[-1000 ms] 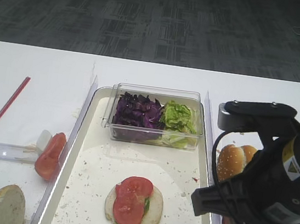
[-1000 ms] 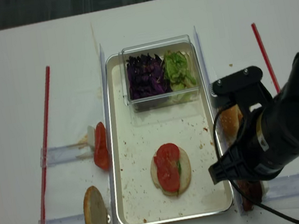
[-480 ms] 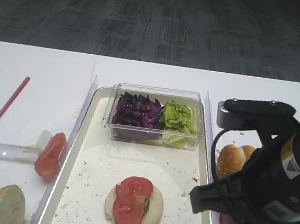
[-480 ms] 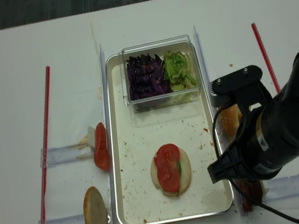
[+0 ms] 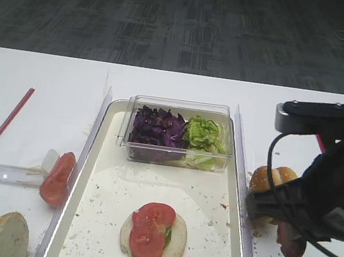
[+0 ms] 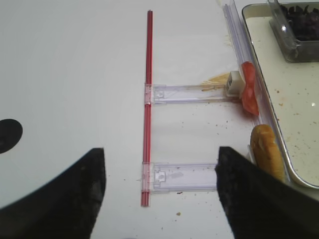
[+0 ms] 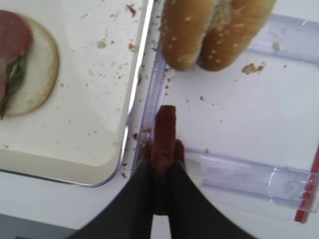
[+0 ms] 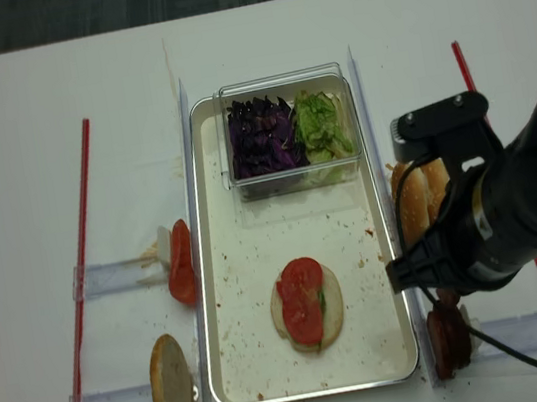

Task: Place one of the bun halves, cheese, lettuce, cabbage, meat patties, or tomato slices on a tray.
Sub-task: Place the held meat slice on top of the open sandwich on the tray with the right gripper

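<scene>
- One meat patty (image 7: 164, 130) is pinched on edge between the closed fingers of the right gripper (image 7: 160, 164), just right of the tray (image 7: 134, 94).
- The left gripper (image 6: 159, 194) is spread apart, left of the tray.
- The thin patty could slip or tear if swung quickly.
- The tray rim could be clipped by a low carry.

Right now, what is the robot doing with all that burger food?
The robot is building a burger. Its right gripper is shut on a meat patty, holding it on edge just outside the tray, near the sesame bun halves. On the tray sits a bun half with lettuce and tomato slices on top. A clear box holds purple cabbage and more lettuce. The left gripper is open and holds nothing.
</scene>
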`<state>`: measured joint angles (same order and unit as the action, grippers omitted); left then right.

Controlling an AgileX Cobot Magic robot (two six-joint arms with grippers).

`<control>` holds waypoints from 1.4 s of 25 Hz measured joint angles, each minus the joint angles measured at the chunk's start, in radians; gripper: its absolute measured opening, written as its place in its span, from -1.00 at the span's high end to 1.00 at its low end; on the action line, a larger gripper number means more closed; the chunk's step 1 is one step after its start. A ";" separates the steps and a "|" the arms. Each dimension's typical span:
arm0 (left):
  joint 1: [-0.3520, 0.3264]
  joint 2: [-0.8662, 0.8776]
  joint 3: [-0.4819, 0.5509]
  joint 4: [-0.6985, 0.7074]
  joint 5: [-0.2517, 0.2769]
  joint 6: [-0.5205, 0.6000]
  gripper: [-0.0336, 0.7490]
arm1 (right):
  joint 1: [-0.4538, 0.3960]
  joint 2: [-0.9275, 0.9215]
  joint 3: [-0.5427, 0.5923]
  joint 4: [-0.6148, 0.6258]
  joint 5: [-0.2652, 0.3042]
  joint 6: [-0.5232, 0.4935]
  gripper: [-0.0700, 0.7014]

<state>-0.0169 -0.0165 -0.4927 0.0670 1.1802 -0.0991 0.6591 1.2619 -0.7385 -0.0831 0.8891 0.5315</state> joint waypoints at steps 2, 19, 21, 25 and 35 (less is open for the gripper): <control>0.000 0.000 0.000 0.000 0.000 0.000 -0.29 | -0.049 0.000 0.000 0.004 0.001 -0.046 0.53; 0.000 0.000 0.000 0.000 0.000 0.000 -0.29 | -0.172 0.000 0.000 0.511 -0.141 -0.531 0.53; 0.000 0.000 0.000 0.000 0.000 0.000 -0.29 | -0.172 0.000 0.000 0.583 -0.158 -0.591 0.53; 0.000 0.000 0.000 0.000 0.000 0.000 -0.29 | -0.172 0.000 0.000 0.620 -0.169 -0.626 0.53; 0.000 0.000 0.000 0.000 0.000 0.000 -0.29 | -0.172 0.083 0.000 0.727 -0.179 -0.718 0.53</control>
<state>-0.0169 -0.0165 -0.4927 0.0670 1.1802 -0.0991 0.4875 1.3445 -0.7385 0.6440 0.7098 -0.1870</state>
